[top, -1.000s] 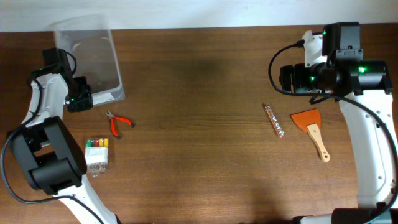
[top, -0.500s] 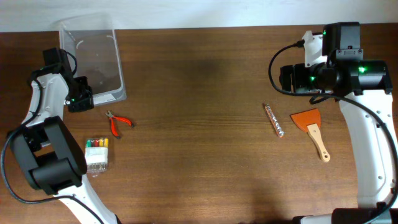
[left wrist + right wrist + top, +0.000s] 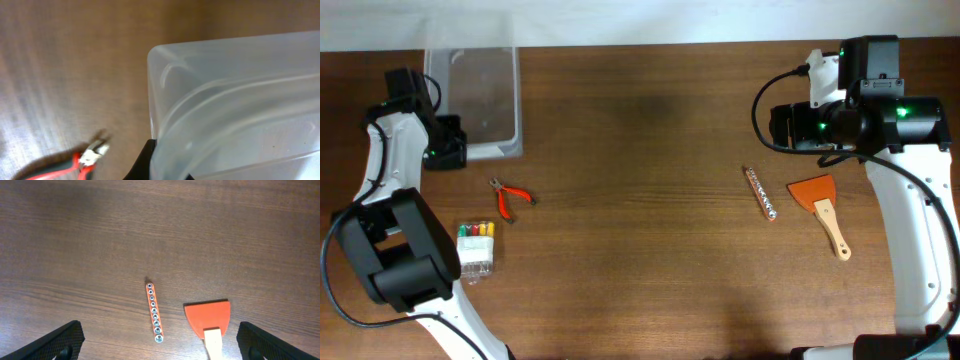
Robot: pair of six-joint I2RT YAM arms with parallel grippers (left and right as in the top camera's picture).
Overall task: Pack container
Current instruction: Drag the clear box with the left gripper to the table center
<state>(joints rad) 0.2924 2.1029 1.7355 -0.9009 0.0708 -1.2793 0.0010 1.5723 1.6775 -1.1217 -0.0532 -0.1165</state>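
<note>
The clear plastic container (image 3: 475,100) stands at the far left of the table; its corner fills the left wrist view (image 3: 235,100). My left gripper (image 3: 448,152) is shut on the container's near left rim, its black finger (image 3: 145,162) against the wall. Red-handled pliers (image 3: 510,197) lie just in front of it and show in the left wrist view (image 3: 75,162). My right gripper (image 3: 800,125) is open and empty, held above an orange socket rail (image 3: 154,312) and an orange scraper with a wooden handle (image 3: 210,325).
A clear box of coloured bits (image 3: 475,247) lies at the front left. The socket rail (image 3: 760,193) and scraper (image 3: 822,205) lie at the right. The table's far edge runs beneath the container's far end.
The container has turned clockwise in my left gripper's hold and now sits square to the table edge. The right arm has not moved.
</note>
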